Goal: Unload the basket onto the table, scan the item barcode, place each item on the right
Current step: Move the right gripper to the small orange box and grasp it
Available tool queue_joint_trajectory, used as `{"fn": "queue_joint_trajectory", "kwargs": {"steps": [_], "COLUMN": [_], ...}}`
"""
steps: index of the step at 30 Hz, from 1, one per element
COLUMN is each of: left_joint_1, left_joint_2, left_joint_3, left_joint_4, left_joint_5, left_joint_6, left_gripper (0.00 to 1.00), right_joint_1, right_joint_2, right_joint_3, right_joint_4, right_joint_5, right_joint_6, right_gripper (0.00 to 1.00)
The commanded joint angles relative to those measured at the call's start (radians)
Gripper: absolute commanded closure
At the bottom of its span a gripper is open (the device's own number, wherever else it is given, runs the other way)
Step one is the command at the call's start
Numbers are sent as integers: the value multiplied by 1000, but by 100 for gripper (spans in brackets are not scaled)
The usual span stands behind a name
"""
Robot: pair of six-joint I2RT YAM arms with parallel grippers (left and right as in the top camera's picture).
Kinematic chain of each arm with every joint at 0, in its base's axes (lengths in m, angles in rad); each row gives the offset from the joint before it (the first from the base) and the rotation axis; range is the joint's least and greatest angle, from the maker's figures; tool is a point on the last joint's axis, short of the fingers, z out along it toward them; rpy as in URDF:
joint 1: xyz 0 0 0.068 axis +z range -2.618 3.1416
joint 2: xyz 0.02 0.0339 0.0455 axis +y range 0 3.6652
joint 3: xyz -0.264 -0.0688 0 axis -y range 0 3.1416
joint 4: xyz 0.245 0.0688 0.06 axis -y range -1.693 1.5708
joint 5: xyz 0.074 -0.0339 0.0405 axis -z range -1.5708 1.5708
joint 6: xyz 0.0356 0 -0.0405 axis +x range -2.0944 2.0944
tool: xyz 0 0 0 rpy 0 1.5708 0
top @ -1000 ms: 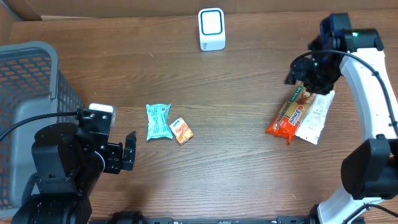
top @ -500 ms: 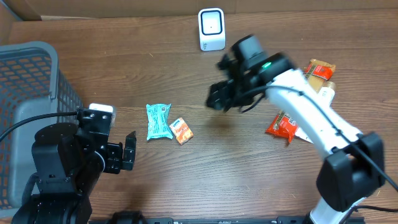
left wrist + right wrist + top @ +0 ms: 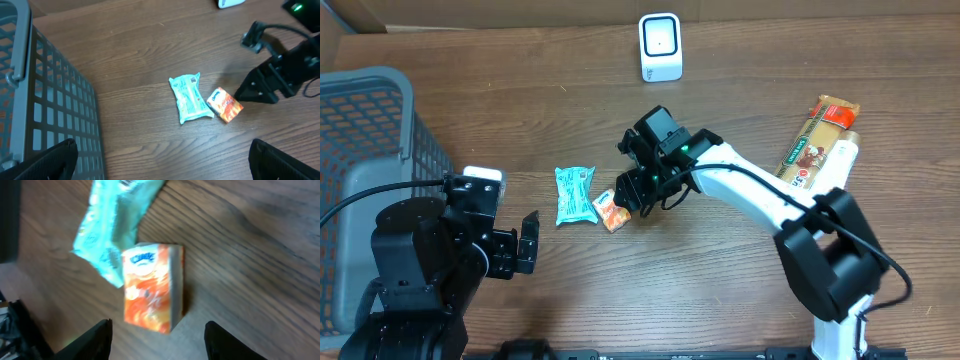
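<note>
Since a second ago the right arm has swung its gripper away from the long packets at the table's far side and now reaches across the middle, with the right gripper (image 3: 632,190) low over the small orange box (image 3: 612,210). The box lies flat on the wooden table (image 3: 720,290), just ahead of the fingertips and in line with the gap between them. In the right wrist view the two fingers (image 3: 95,340) stand apart with only bare wood between them, so the jaws are released and grasp nothing.

Just beyond the box, on the side away from the right gripper, lies a teal packet (image 3: 576,194); its near corner touches or almost touches the box, and which cannot be told. It crowds that side of the box.

The white scanner (image 3: 660,46) stands upright well behind the right gripper, at the table's back edge. The orange-and-green packet (image 3: 812,140) and the white packet (image 3: 842,160) beside it lie right beside the arm, their near ends hidden under it; they have not moved.

The left gripper (image 3: 527,243) hangs spread wide and empty, well apart from the teal packet, with the grey basket (image 3: 370,150) on its outer side.
</note>
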Motion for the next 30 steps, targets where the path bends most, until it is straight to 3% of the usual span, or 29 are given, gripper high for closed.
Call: {"fn": "queue_joint_trajectory", "kwargs": {"steps": [1, 10, 14, 30], "left_joint_1": [4, 4, 4, 4], "left_joint_2": [0, 0, 0, 0], "left_joint_3": [2, 2, 2, 2], "left_joint_4": [4, 4, 4, 4], "left_joint_5": [-9, -9, -9, -9], "left_joint_6": [22, 22, 22, 22], "left_gripper": [0, 0, 0, 0], "right_joint_1": [5, 10, 10, 12], "right_joint_2": [56, 106, 106, 115], "right_joint_3": [-8, -9, -10, -36], "right_joint_4": [33, 67, 59, 87], "right_joint_5": [-37, -109, -107, -69], "right_joint_6": [-5, 0, 18, 73], "right_gripper": [42, 51, 62, 62]}}
